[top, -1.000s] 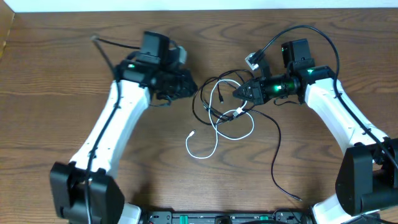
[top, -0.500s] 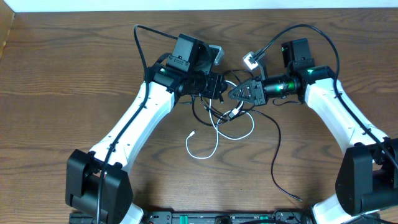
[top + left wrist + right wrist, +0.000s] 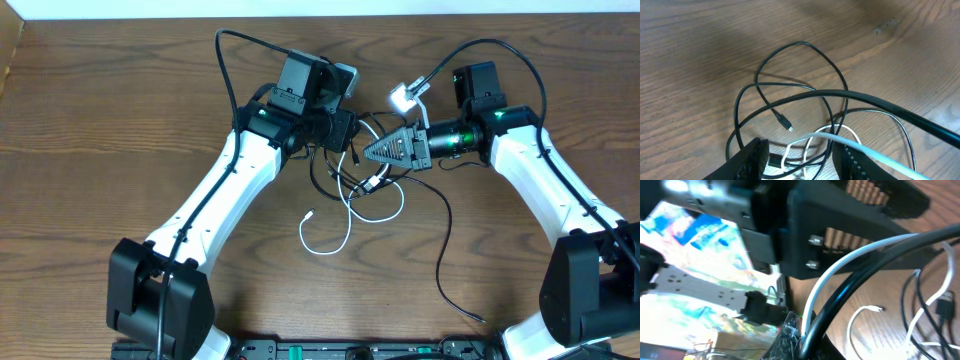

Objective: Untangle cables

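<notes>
The cables [image 3: 358, 178] lie tangled at the table's centre. They are thin black loops and a white cord whose loop [image 3: 325, 235] trails toward the front. My left gripper [image 3: 348, 140] hangs over the tangle's far edge. In the left wrist view it [image 3: 800, 162] is open, with black and white strands lying between its fingers [image 3: 751, 159], and a small black plug [image 3: 783, 121] rests inside a black loop [image 3: 800, 75]. My right gripper [image 3: 366, 153] points left into the tangle. In the right wrist view it [image 3: 802, 337] is shut on a black cable [image 3: 850, 287] and a white cable [image 3: 822, 287].
A long black cord [image 3: 445, 270] runs from the tangle toward the front right. The left arm's black wrist body [image 3: 850, 225] fills the top of the right wrist view, close to my right fingers. Bare wooden table [image 3: 90, 150] lies to the left.
My left arm has swung right from the table's left part to the tangle, and its jaws have widened. My right gripper has edged left, still shut.
</notes>
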### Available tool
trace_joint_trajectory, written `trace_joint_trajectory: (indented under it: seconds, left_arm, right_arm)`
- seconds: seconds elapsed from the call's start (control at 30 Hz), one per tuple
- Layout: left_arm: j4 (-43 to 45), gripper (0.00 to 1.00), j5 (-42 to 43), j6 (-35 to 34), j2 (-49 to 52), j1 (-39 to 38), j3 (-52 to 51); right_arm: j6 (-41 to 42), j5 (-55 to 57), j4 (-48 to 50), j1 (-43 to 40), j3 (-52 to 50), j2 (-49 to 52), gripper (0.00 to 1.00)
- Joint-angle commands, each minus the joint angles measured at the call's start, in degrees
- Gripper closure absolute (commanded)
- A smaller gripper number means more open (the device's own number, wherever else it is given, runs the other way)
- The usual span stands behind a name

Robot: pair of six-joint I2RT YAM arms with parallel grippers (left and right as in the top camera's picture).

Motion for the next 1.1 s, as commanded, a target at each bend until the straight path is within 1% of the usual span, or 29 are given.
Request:
trace_joint_trajectory:
  seconds: [0.0,0.1,0.13,0.2,0.23,0.3,0.33,0.4,0.47,0.5,0.53,0.57,0.63,0.67,0.73,0.83,0.97,1.0,1.03,1.07]
  left_arm:
    - [-0.8,0.53,-0.8,0.8,1.0,-0.4,0.4]
    - [-1.3,0.53,-0.8,0.8,1.0,-0.5,0.4]
    - [-1.4,0.53,-0.6,0.8,1.0,-0.5,0.4]
    - [-1.4,0.53,3.0,3.0,1.0,-0.5,0.4]
    - [-1.2,0.53,5.5,5.0,1.0,-0.5,0.4]
    - [-0.5,0.53,5.6,6.6,1.0,-0.6,0.4]
    - [0.5,0.53,4.6,7.3,1.0,-0.6,0.4]
    - [3.5,0.53,1.2,7.2,1.0,-0.6,0.4]
    - [6.5,0.53,0.7,7.2,1.0,-0.6,0.4]
    - [7.7,0.53,0.7,7.2,1.0,-0.6,0.4]
    - [8.5,0.56,0.7,7.2,1.0,-0.6,0.4]
    - [8.8,0.63,0.6,7.2,1.0,-0.6,0.4]
    - [8.4,0.90,0.6,7.2,1.0,-0.6,0.4]
    - [7.9,0.92,0.6,7.2,1.0,-0.6,0.4]
    - [5.4,0.93,-0.4,7.0,1.0,-0.6,0.4]
    - [1.5,0.93,-4.5,6.8,1.0,-0.6,0.4]
    - [-0.3,0.93,-4.5,6.8,1.0,-0.6,0.4]
    - [-0.5,0.93,-4.5,6.8,1.0,-0.6,0.4]
    - [-0.7,0.93,-4.8,6.8,1.0,-0.6,0.4]
    - [-0.9,0.92,-5.4,6.8,1.0,-0.6,0.4]
  right_arm:
    - [-1.0,-4.8,0.2,0.1,-0.1,-1.2,0.99]
    - [-0.5,-4.8,1.4,-0.1,-0.1,-1.2,0.99]
    - [1.6,-4.8,3.4,-0.1,-0.1,-1.2,0.99]
    - [5.2,-4.8,6.5,-0.2,-0.1,-1.2,0.99]
    - [10.5,-4.8,10.8,-0.2,-0.1,-1.2,0.99]
    - [16.2,-4.8,15.3,-0.2,-0.1,-1.2,0.99]
    - [19.9,-4.8,17.7,-0.2,-0.1,-1.2,0.99]
    - [24.9,-4.8,20.1,-0.2,-0.1,-1.2,0.99]
    - [28.1,-5.7,21.5,-0.2,-0.1,-1.2,0.99]
    - [28.7,-6.4,22.0,-0.2,-0.1,-1.2,0.99]
    - [29.2,-7.2,22.4,-0.2,-0.1,-1.2,0.99]
    - [29.6,-7.6,22.5,-0.2,-0.1,-1.2,0.99]
    - [30.1,-7.6,22.5,-0.2,-0.1,-1.2,0.99]
    - [30.1,-7.5,22.5,-0.2,-0.1,-1.2,0.99]
    - [30.1,-6.8,22.5,-0.6,-0.1,-1.2,0.99]
    - [29.9,-3.7,22.2,-1.0,-0.1,-1.2,0.99]
    - [29.2,3.0,19.7,-1.0,-0.1,-1.2,0.99]
    - [27.6,5.3,18.1,-1.0,-0.1,-1.2,0.96]
    - [25.9,8.4,15.6,-1.0,-0.1,-1.2,0.86]
    - [23.6,12.4,12.0,-1.0,-0.1,-1.2,0.85]
